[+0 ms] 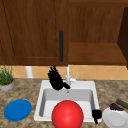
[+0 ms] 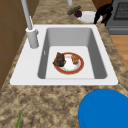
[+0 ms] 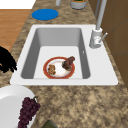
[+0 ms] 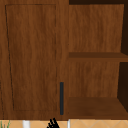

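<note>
My left hand [image 1: 55,79] hovers over the back rim of the white sink [image 1: 40,100], just left of the faucet [image 1: 68,75]. It is open, its fingers straight and pointing up; its fingertips [image 4: 53,123] reach the bottom of the upper view. My right hand [image 1: 96,114] hangs at the sink's front right corner beside a white plate [image 1: 115,119], its fingers relaxed and drooping; it holds nothing [image 2: 103,12] [image 3: 6,61]. In the basin lies a red-rimmed plate [image 2: 80,67] [image 3: 46,69] with dark and brown food pieces. A red ball hides it from the front.
A blue plate [image 1: 18,110] lies on the counter left of the sink, with a potted plant [image 1: 6,79] behind it. The white plate carries purple grapes [image 1: 116,107], and a green vegetable [image 1: 122,103] lies by it. Above are a closed cabinet door with a dark handle [image 1: 61,45] and open shelves [image 1: 96,53].
</note>
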`<state>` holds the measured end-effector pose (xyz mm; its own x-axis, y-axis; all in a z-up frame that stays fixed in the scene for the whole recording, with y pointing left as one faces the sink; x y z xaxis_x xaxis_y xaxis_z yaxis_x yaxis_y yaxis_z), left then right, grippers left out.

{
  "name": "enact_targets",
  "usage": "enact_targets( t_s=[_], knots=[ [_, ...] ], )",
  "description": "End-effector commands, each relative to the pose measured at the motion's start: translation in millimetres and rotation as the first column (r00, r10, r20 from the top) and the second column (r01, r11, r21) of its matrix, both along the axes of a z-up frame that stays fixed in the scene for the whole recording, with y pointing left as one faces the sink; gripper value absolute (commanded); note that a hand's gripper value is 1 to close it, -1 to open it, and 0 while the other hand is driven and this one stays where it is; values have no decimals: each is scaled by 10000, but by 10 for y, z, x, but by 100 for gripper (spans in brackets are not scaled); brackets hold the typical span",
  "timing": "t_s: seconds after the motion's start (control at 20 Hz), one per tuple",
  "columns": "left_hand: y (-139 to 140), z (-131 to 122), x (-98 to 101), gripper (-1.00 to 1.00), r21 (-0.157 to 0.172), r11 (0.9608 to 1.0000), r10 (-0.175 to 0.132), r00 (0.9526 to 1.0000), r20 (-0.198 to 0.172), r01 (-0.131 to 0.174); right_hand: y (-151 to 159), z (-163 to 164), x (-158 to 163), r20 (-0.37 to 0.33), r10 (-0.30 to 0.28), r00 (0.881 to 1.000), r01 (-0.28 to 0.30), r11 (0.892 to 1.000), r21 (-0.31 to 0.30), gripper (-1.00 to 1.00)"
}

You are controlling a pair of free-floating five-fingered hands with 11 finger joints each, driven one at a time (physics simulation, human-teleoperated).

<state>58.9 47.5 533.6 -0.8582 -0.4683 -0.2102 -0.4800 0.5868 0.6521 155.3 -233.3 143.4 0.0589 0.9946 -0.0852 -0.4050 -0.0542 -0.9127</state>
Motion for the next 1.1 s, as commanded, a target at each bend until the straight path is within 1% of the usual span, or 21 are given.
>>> enact_targets(
  t_s=[0.0, 0.05, 0.2, 0.25, 0.55, 0.6, 0.75, 1.05],
  knots=[
    [20, 0, -51, -100, -1248, 9916, 342, 9994, 104, -327, 0, 0, 0, 0, 0, 10000, 0, 10000, 0, 0],
    [27, 1, -61, -100, -1265, 9915, 320, 9995, 76, -308, 0, 0, 0, 0, 0, 10000, 0, 10000, 0, 0],
    [121, 3, -56, -100, -1318, 9913, 50, 10000, -8, -51, 0, 0, 0, 0, 0, 10000, 0, 10000, 0, 0],
    [160, 4, -48, -100, -1335, 9910, 9, 10000, -8, -10, 0, 0, 0, 0, 0, 10000, 0, 10000, 0, 0],
    [351, 12, -47, -100, -1450, 9894, 1, 10000, -25, -5, 0, 0, 0, 0, 0, 10000, 0, 10000, 0, 0],
    [380, 51, -47, -100, -1471, 9891, 16, 10000, -8, -17, 0, 0, 0, 0, 0, 10000, 0, 10000, 0, 0],
    [393, 105, -37, -100, -1574, 9875, 14, 9999, 117, 4, 0, 0, 0, 0, 0, 10000, 0, 10000, 0, 0],
    [397, 155, -46, -100, -1716, 9852, 47, 10000, 32, -41, 0, 0, 0, 0, 0, 10000, 0, 10000, 0, 0]
  ],
)
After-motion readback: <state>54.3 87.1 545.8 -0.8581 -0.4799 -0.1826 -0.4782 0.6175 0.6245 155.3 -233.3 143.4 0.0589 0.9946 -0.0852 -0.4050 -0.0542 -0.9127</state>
